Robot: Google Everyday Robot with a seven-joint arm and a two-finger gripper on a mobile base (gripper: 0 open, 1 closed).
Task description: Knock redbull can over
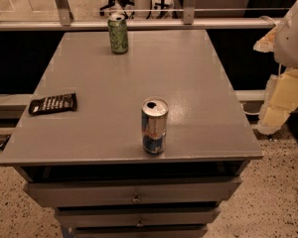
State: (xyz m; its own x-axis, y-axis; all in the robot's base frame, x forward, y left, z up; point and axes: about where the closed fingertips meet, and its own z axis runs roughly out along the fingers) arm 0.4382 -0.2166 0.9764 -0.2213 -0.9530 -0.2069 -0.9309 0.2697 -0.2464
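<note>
Gripper (pixel 280 100) of the robot hangs at the right edge of the view, beside the table (pixel 188 78) and outside its top, well apart from everything on it. It is open. The redbull can (pixel 154 125) stands upright near the front edge of the table, a little right of the middle. A green can (pixel 118 33) stands at the far edge, and a dark flat packet (pixel 53 103) lies at the left side. I judge that the task is at the approach step, with nothing touched yet. The next move calls for bringing the gripper over the table towards the redbull can and pushing its upper part sideways.
</note>
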